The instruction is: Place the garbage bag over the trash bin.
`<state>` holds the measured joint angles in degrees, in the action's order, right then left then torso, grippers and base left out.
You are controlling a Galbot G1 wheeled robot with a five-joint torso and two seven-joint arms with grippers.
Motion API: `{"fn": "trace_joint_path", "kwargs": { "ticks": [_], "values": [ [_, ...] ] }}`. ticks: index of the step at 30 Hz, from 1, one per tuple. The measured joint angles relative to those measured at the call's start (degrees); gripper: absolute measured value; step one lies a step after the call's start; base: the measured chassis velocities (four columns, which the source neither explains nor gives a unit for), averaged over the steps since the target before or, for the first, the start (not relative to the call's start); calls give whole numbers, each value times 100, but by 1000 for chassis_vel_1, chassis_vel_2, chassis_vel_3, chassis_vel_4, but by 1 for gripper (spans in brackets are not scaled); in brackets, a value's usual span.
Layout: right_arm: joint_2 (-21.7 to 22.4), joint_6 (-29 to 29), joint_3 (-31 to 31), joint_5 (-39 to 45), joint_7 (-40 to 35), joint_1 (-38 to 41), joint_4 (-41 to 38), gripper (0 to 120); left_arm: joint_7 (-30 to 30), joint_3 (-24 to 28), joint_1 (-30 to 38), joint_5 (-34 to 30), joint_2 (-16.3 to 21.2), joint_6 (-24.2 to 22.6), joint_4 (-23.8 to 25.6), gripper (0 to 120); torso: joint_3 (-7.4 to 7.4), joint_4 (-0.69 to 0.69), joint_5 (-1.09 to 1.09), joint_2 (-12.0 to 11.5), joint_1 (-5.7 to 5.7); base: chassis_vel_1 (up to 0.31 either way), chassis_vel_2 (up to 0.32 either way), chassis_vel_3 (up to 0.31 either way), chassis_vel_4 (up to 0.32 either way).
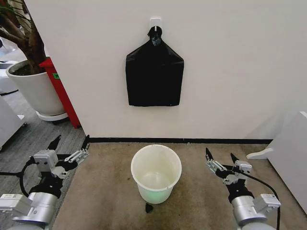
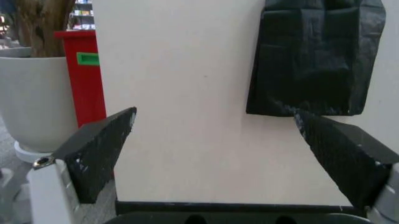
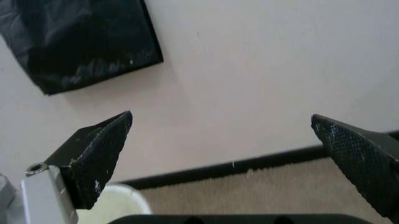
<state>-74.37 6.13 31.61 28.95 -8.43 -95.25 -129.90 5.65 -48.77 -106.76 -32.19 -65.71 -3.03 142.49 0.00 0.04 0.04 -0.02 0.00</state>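
The trash bin point(image 1: 156, 173) stands on the carpet, just before the wall. The garbage bag point(image 1: 154, 75) hangs on the wall from a hook point(image 1: 155, 21), straight above the bin. The left gripper point(image 1: 70, 143) and the right gripper point(image 1: 221, 156) hover at either side of the bin, jaws spread wide, holding and touching nothing.

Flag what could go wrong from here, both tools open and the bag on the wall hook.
1. The garbage bag hangs knotted on a hook; pulling it off might tear the thin plastic.
2. The trash bin stands loose on the carpet between the left tool and the right tool; a reaching arm could knock it over.
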Motion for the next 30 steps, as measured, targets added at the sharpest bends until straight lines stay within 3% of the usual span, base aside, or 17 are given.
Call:
{"fn": "trace_joint_path", "kwargs": {
  "ticks": [11, 21, 25, 26, 30],
  "values": [
    [-128, -74, 48, -234, -18, 30, 17, 100, 93, 22, 92, -90, 235, -263, -83, 100, 0, -4, -3, 0, 0, 0, 0, 0, 0],
    [-351, -211, 53, -543, 68, -197, -90, 100, 184, 74, 328, -340, 748, -369, -247, 100, 0, -5, -4, 1, 0, 0, 0, 0, 0],
    [-436, -257, 54, -624, 107, -237, -94, 100, 180, 142, 284, -281, 670, -364, -253, 100, 0, -5, -4, 1, 0, 0, 0, 0, 0],
    [-544, -319, 51, -712, 144, -297, -96, 100, 59, 156, 27, -152, 366, -217, -216, 100, -1, -2, -4, 1, 0, 0, 0, 0, 0],
    [-608, -379, 49, -771, 177, -302, -50, 100, 39, 132, 31, -133, 340, -139, -320, 100, -1, -3, -4, 1, 0, 0, 0, 0, 0]
  ]
}}
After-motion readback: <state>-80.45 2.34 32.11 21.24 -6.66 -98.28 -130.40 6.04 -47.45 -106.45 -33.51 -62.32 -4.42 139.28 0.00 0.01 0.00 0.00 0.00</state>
